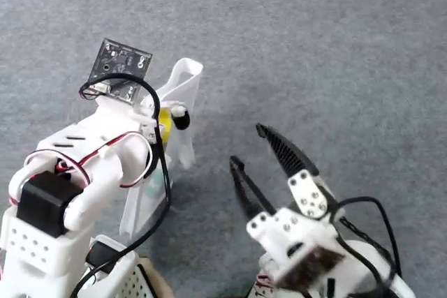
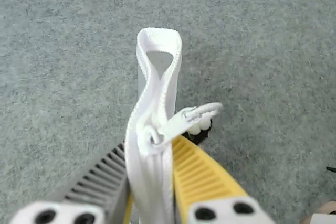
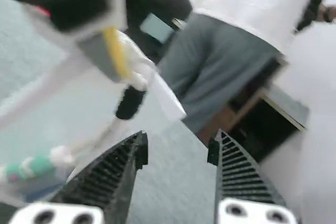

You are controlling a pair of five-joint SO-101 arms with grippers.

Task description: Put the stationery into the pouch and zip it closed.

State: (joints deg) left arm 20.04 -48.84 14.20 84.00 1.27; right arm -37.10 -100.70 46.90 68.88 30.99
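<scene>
My left gripper (image 1: pixel 165 125) is shut on the zipper edge of a white pouch (image 1: pixel 184 83), which stands on edge on the grey table. In the left wrist view the pouch (image 2: pixel 157 85) sits between the yellow and grey fingers of that gripper (image 2: pixel 152 150), and the white zipper pull (image 2: pixel 197 115) sticks out sideways just past the yellow finger (image 2: pixel 202 174). Something green and blue (image 3: pixel 23 172) shows through the pouch's lower part. My right gripper (image 1: pixel 247 146) is open, a short way right of the pouch and touching nothing; its black fingers (image 3: pixel 118 169) frame the pouch end (image 3: pixel 165 98).
The grey felt table (image 1: pixel 335 54) stretches open behind and to the right of both arms. A small black piece (image 1: pixel 181 118) hangs beside the zipper pull. The left arm's body (image 1: pixel 70 186) fills the near left corner.
</scene>
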